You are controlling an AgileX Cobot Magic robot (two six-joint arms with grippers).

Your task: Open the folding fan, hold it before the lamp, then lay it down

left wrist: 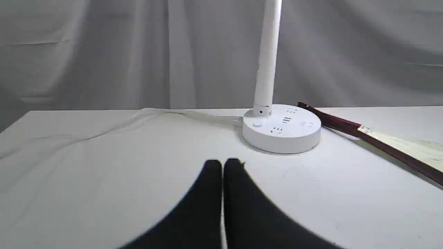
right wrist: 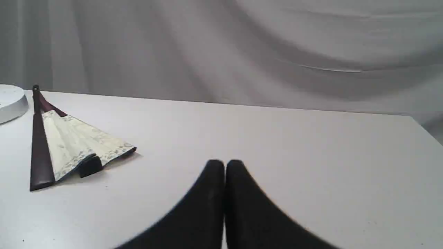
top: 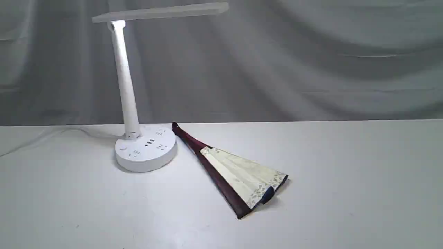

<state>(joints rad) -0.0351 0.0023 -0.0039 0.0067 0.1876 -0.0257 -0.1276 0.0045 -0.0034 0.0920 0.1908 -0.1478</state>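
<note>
A white lamp [top: 128,100] stands on a pale counter [top: 346,180], with a round base bearing sockets and buttons, a slim stem and a long flat light bar at the top. A thin cable [top: 52,133] trails from the base across the counter, and a grey cloth backdrop [top: 311,62] hangs behind the lamp.

The folding fan [top: 238,174] lies flat on the counter just beside the lamp's base, only partly spread. Its pivot end sits closest to the base, though whether they touch cannot be told. Its cream leaf and dark maroon guard widen away from the lamp.

The left tool [left wrist: 222,164] faces the lamp's base from nearby, its black fingers pressed together and holding nothing. The right tool [right wrist: 225,164] is on the fan's far side from the lamp, well apart from the fan, also closed and empty.
</note>
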